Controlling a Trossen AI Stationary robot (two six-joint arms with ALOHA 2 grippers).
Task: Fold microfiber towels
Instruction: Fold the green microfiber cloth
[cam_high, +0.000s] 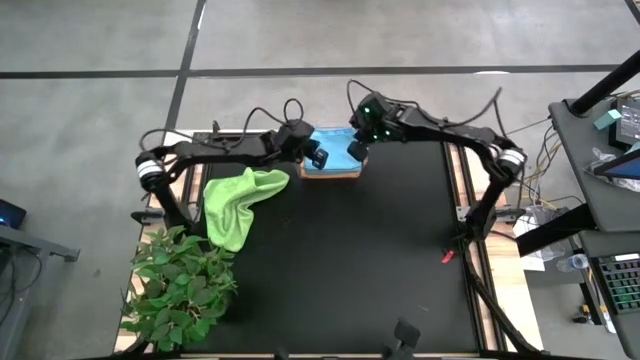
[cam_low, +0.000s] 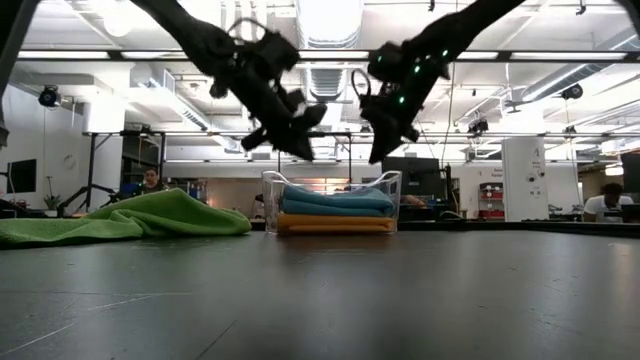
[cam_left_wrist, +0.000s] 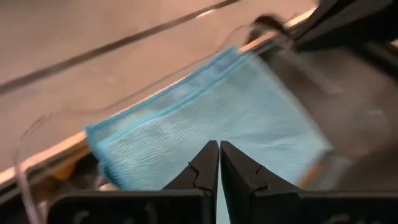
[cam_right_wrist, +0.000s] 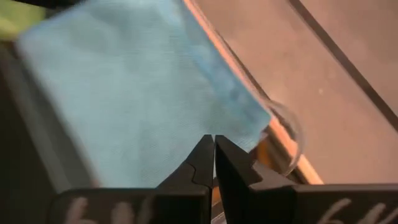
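left gripper (cam_high: 318, 157): fingers together, over clear bin (cam_high: 330, 173) at table's far edge | right gripper (cam_high: 356, 151): together, same | lime green towel (cam_high: 240, 203): crumpled, left edge

Two dark, near-black arms, slim jointed links. White-grey bands are ringing the joints near each base. Black cables are looping loose along both arms. Green lights are glowing on the right arm's wrist block. Left gripper (cam_high: 316, 157) and right gripper (cam_high: 357, 151): each is showing two black tapered fingers (cam_left_wrist: 198, 177) with notched inner edges.
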